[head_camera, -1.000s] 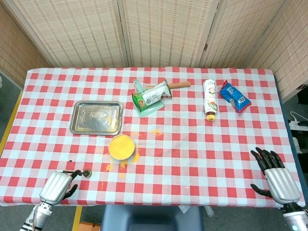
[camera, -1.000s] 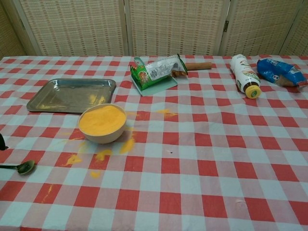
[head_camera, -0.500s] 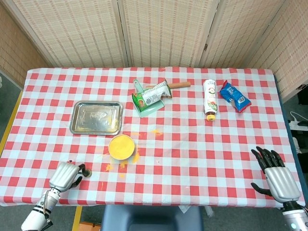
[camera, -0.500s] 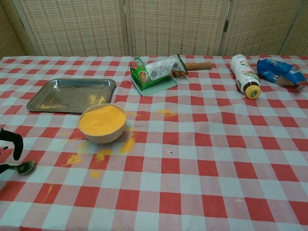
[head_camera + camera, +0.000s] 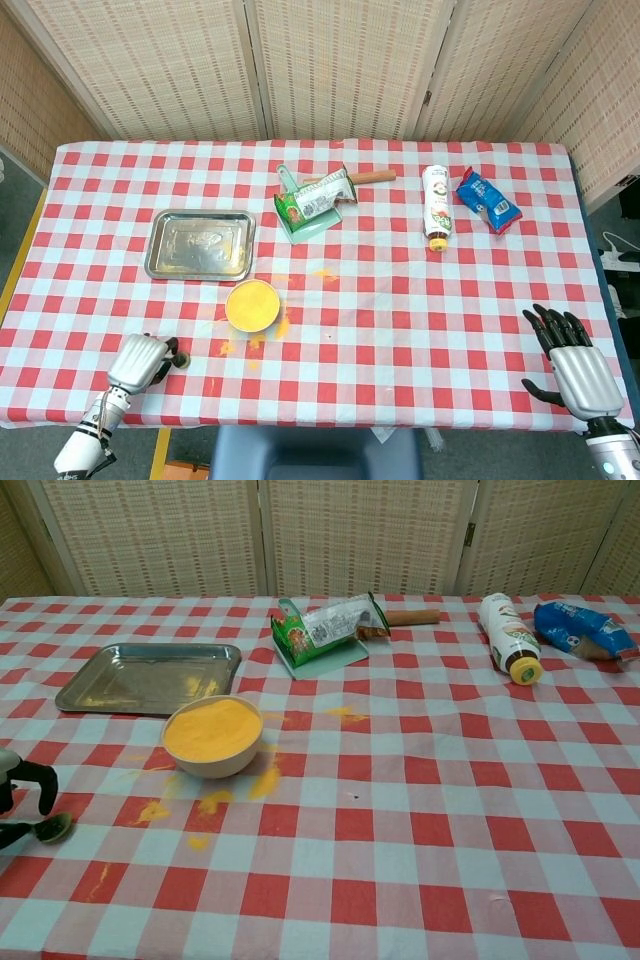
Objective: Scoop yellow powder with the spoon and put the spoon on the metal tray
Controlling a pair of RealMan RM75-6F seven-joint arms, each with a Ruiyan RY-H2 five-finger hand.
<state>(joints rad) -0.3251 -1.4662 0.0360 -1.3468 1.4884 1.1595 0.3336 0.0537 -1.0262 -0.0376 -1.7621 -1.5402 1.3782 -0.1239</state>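
Head view
Spoon (image 5: 181,359): small and dark, only its bowl end showing, at about 8 o'clock on the surface (image 5: 400,300), touching the left hand.
Left hand (image 5: 141,360): silver-backed, at the near left edge, fingers curled over the spoon's handle; it appears to grip it, though the fingers hide the contact.
Right hand (image 5: 572,360): at about 4 o'clock, near the right edge, dark fingers spread, holding nothing.
Bowl (image 5: 252,305): round, filled with yellow powder, just to the 1 o'clock side of the spoon; yellow spills lie on the cloth around it.
Metal tray (image 5: 200,245): shiny, rectangular, at 10 o'clock from the bowl, just beside it; contents cannot be told from here.

Chest view
Spoon (image 5: 50,827): metallic oval bowl resting on the checked cloth at the far left, its handle running out of view.
Left hand (image 5: 22,782): only dark curled fingers show at the left edge, directly above the spoon.
Bowl (image 5: 212,737): pale-walled, heaped with powder nearly to the rim, at 2 o'clock from the spoon.
Metal tray (image 5: 150,677): behind the bowl, carrying a few yellow smears.
Spilled powder (image 5: 210,802): patches at the bowl's near side.
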